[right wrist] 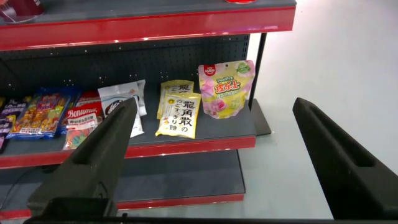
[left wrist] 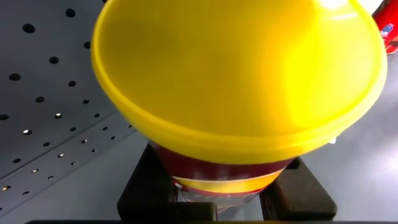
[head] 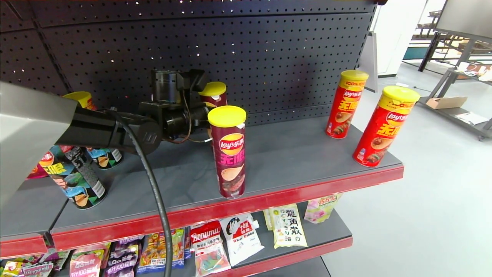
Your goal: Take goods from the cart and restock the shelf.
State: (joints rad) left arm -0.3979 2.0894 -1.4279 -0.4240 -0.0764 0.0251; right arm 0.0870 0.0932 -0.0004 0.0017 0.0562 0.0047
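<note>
Far back on the grey shelf (head: 292, 154), the left gripper (left wrist: 224, 199) clamps a maroon can (head: 213, 94) behind its twin (head: 230, 154), apparently forming a row; the right gripper (right wrist: 214, 106) gapes empty.

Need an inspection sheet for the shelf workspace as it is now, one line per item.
Surface: grey top shelf with red front edge, canisters standing on it.
Job's things: maroon yellow-lidded chip canister in left gripper at shelf rear; matching maroon canister upright at front edge; two red canisters upright on the right.
Clutter: teal-black canisters on the left; snack bags on lower shelf.
Grippers: left gripper shut on the canister; right gripper open, empty.
Cables: black cable hangs across shelf front.
Surroundings: black pegboard; grey floor.
</note>
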